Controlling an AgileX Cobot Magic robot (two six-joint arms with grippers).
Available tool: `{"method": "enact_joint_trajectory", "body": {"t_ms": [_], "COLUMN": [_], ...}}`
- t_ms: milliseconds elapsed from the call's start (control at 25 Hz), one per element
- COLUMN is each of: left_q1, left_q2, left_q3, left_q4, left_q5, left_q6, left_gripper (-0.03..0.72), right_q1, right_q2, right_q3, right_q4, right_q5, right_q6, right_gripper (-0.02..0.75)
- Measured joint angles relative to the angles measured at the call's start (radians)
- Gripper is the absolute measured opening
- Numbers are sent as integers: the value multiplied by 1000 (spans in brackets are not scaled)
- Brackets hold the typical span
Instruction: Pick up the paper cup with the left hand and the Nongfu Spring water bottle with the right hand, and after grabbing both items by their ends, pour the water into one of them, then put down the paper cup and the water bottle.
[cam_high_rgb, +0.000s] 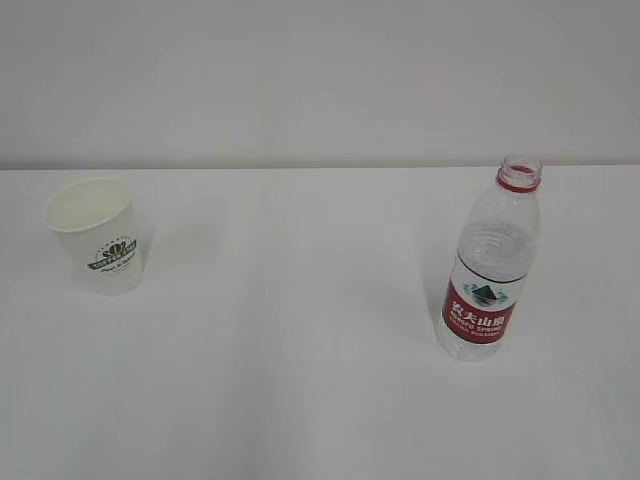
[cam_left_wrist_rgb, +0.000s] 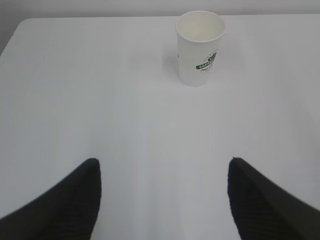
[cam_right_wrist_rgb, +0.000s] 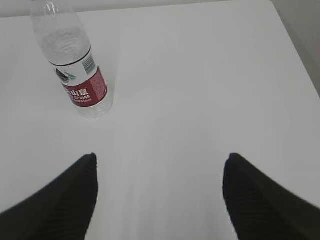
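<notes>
Closest to each wrist camera, two dark fingertips frame bare white table: the left hand and the right hand both hold their jaws wide apart, gripping nothing. Farther off, the paper cup stands upright ahead of the left hand, slightly right of centre. The Nongfu Spring water bottle stands upright, uncapped, ahead and left of the right hand. Nothing is grasped yet; each hand likely needs to advance and straddle its object.
</notes>
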Motion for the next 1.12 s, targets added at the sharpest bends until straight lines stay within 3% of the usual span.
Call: {"method": "enact_joint_trajectory", "body": {"t_ms": [1120], "left_q1": [0], "left_q2": [0], "left_q3": [0], "left_q4": [0], "left_q5": [0], "left_q6": [0], "left_gripper": [579], "right_q1": [0], "right_q2": [0], "right_q3": [0], "right_q4": [0], "right_q5": [0], "right_q6": [0], "right_gripper": [587]}}
